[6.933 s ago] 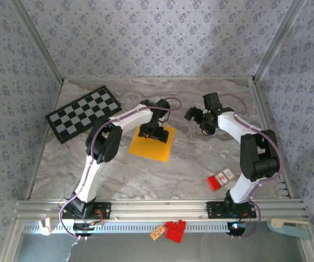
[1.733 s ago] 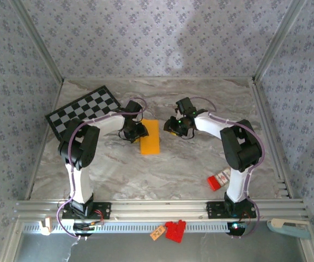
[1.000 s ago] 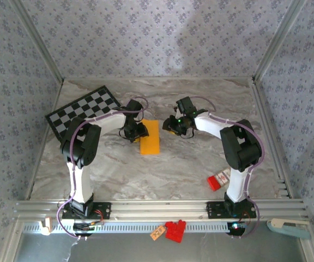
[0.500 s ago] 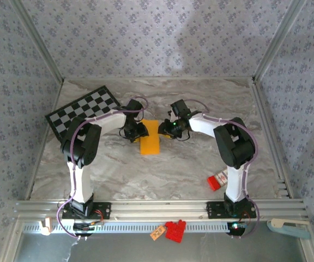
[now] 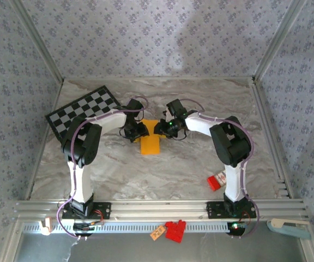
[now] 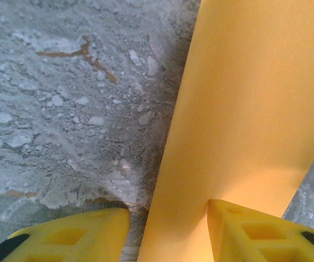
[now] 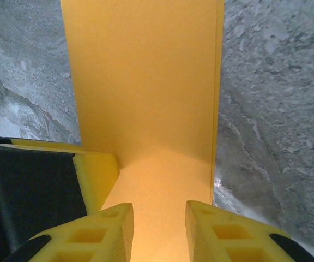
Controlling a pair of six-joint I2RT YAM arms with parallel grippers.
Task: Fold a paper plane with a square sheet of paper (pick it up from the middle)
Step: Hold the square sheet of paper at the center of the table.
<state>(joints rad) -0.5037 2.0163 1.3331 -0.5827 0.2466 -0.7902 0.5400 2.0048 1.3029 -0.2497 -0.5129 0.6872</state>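
Now we see the orange-yellow paper [image 5: 150, 145] lying flat on the marbled bench [image 5: 173, 164], near its middle, as a narrow oblong whose long sides run away from the arm bases. Both arms reach inward to its far end. The left fingers [image 5: 140, 132] meet it from the left and the right fingers [image 5: 160, 130] from the right, the two just beside each other. Further left lies the checkered board [image 5: 83, 113], and a small red block [image 5: 216, 182] sits near the right arm's base, well apart from the paper.

From the left wrist, we find the two yellow fingers [image 6: 75, 237] apart. The paper's [image 6: 249, 109] left edge runs down between them, so one finger stands over bare bench and the other over paper; nothing is pinched between them.

From the right wrist, the fingers [image 7: 228, 232] also stand apart, both over the paper [image 7: 146, 82], with a strip of it showing in the gap. Its right edge, where two layers show one on the other, runs down to the right-hand finger. A yellow finger of the left arm [image 7: 96, 165] rests just beside them. We cannot tell whether the tips press the paper or hover just above it.
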